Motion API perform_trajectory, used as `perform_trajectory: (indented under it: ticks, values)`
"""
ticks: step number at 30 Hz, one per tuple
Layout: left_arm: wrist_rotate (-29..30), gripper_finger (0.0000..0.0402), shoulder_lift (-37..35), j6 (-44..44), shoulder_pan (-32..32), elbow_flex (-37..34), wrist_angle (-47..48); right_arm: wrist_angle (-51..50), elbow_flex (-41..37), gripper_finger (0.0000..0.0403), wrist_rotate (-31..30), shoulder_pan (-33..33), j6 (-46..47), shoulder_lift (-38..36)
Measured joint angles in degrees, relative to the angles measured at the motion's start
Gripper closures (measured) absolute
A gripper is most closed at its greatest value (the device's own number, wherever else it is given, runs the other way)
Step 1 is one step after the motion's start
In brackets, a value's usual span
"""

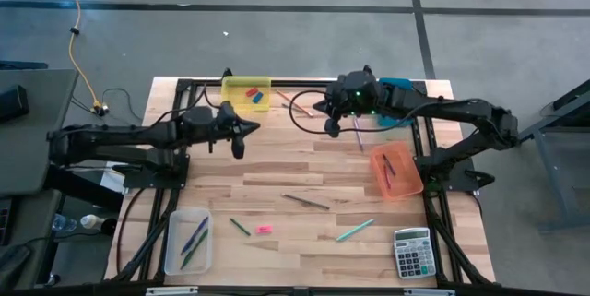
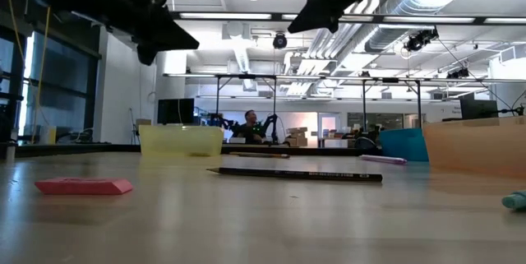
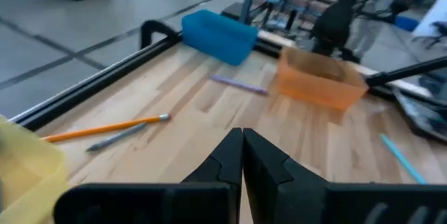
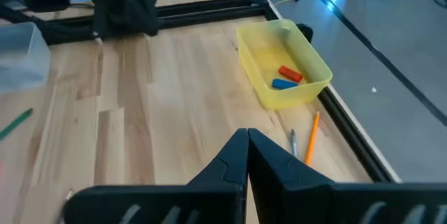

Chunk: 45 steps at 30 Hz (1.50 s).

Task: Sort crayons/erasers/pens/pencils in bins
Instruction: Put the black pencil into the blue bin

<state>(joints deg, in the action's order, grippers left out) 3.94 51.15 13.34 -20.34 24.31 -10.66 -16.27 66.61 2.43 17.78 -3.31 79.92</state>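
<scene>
Erasers are only partly sorted: in the high view a red eraser [image 1: 249,92] and a blue eraser [image 1: 259,99] lie in the yellow bin [image 1: 245,82] at the upper centre of the frame, while a pink eraser [image 1: 264,230] lies loose on the table [image 1: 277,162] at lower centre, with a dark pencil [image 1: 306,201], a green stick [image 1: 240,227] and a teal stick [image 1: 354,230] scattered around it. The clear bin [image 1: 172,252] at lower left holds a few sticks, the orange bin [image 1: 383,183] at right holds some too, and the teal bin [image 1: 398,84] is mostly hidden under the right arm; a calculator [image 1: 412,241] sits at lower right. I judge the job roughly half done. The left gripper [image 1: 241,130] hangs just below the yellow bin, and the right gripper [image 1: 330,114] is right of it. In the low view the pink eraser [image 2: 83,185] is a flat, short block at lower left, the dark pencil [image 2: 294,173] lies across the centre, and the yellow bin [image 2: 181,140] stands behind. In the left wrist view the left gripper [image 3: 242,155] has its fingers pressed together on nothing, above bare wood, with an orange pencil [image 3: 105,129] at left and the teal bin [image 3: 218,35] and orange bin [image 3: 320,79] beyond. In the right wrist view the right gripper [image 4: 247,154] is likewise closed and empty, and the red eraser [image 4: 290,74] and blue eraser [image 4: 283,84] rest side by side in the yellow bin [image 4: 307,55].
</scene>
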Motion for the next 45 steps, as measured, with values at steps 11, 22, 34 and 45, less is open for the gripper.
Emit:
perform_trajectory:
  ticks: [11,22,34,45]
  values:
    - [-0.5,0.0402,0.0,7.2,4.7,-7.6,-13.2,2.4,0.0,0.0403,-0.7,-0.1,5.7,0.0]
    - [-10.9,0.0402,0.0,3.5,8.8,-7.6,-3.9,-2.4,0.8,0.0403,-14.1,-16.8,25.3,0.0]
    - [-4.9,0.0402,0.1,7.7,23.7,-6.7,6.9,-13.4,0.8,0.0403,-21.2,-36.3,41.4,1.7]
    - [8.8,0.0401,3.3,20.9,36.2,-3.1,16.1,-15.4,0.8,0.0398,-18.7,-41.1,49.8,9.4]
